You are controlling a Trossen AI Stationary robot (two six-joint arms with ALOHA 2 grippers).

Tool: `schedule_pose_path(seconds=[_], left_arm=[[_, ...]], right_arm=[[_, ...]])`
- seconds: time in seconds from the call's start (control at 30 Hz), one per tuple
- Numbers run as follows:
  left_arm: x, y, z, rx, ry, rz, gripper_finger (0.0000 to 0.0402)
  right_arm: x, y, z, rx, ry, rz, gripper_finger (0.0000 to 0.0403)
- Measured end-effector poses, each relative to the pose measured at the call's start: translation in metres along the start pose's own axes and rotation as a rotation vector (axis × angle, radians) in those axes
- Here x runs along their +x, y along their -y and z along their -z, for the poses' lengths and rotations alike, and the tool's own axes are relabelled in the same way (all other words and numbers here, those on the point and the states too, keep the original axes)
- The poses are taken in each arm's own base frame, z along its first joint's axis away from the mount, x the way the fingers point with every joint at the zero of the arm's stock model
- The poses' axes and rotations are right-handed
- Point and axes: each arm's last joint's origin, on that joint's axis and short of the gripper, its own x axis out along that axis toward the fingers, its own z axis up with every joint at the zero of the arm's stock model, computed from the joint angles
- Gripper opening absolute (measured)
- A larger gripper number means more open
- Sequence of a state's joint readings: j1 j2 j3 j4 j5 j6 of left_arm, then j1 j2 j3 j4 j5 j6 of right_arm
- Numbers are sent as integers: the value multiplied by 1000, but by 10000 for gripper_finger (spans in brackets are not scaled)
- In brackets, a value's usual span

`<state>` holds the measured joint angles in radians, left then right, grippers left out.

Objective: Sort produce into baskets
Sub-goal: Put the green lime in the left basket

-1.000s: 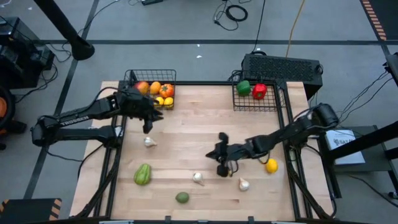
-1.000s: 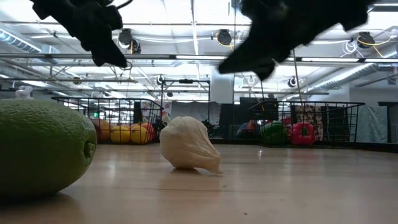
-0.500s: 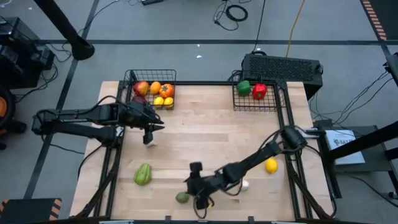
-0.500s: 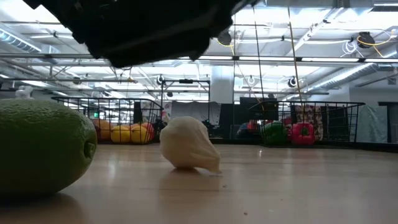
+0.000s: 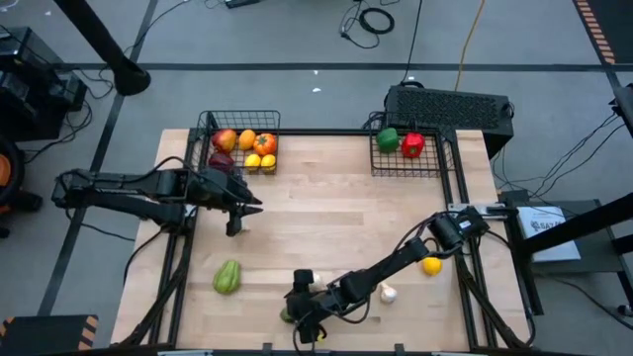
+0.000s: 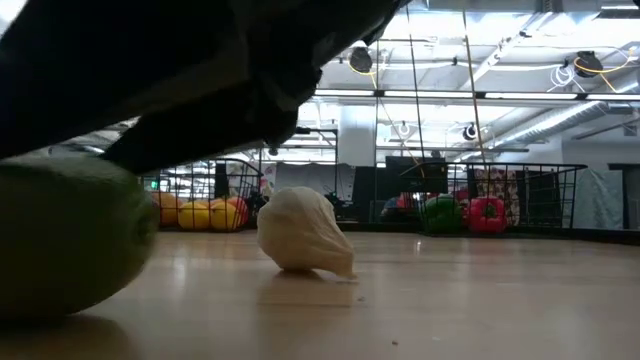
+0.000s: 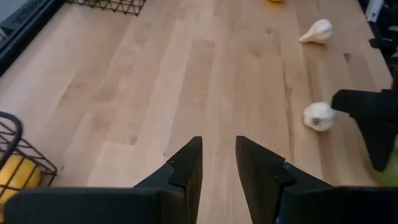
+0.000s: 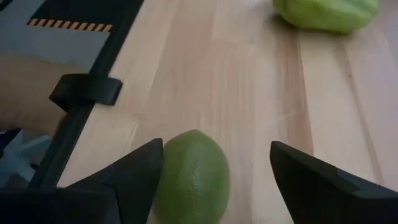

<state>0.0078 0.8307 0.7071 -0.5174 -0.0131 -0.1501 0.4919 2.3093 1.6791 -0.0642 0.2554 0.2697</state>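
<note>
The right end effector [image 8: 214, 171] hovers low at the near edge of the table [image 5: 336, 213], its fingers spread wide on either side of a green lime [image 8: 193, 177] that lies on the wood, not gripped. The left end effector [image 7: 217, 165] hangs above the table's left side near the left basket [image 5: 240, 148] of citrus and apples, fingers a narrow gap apart and holding nothing. A garlic bulb [image 6: 303, 232] lies beside the lime, a green chayote [image 5: 226, 277] to the left, and the right basket [image 5: 407, 153] holds two peppers.
</note>
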Motion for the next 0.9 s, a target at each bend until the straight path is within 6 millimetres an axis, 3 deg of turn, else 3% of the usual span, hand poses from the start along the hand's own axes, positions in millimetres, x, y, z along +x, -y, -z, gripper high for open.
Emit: schedule_pose_path(seconds=[0.27, 0.43, 0.7, 0.9], left_arm=[[0, 7, 1, 30, 2, -6, 103], [-1, 12, 2, 45, -1, 18, 103], [-1, 21, 4, 56, -4, 43, 103], [-2, 23, 4, 65, 1, 25, 103]], right_arm=[[1, 2, 0, 32, 22, 76, 283], [-2, 0, -1, 116, 1, 0, 283], [0, 3, 7, 144, -69, 39, 274], [14, 8, 24, 157, -130, 64, 255]])
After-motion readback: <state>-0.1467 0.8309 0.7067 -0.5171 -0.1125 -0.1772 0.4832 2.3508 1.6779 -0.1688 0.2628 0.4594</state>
